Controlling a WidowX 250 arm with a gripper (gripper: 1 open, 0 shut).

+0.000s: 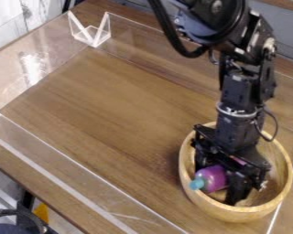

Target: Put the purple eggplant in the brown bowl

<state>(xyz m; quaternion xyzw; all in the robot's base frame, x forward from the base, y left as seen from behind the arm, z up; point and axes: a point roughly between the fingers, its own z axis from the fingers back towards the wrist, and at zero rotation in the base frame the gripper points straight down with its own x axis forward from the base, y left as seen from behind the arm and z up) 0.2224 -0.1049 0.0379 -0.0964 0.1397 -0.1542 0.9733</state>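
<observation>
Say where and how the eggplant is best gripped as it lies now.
I would take the eggplant around its purple body, fingers closing across its narrow width, coming from above: it lies lengthwise inside the bowl, whose raised wall likely hinders a sideways approach.

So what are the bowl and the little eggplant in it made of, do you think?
The bowl looks like wood with a smooth, slightly satiny finish, judging by its light brown color and thick turned-looking rim. The eggplant is probably smooth plastic, going by its even purple and plain teal end, though the tool hides part of it and it could be painted wood.
</observation>
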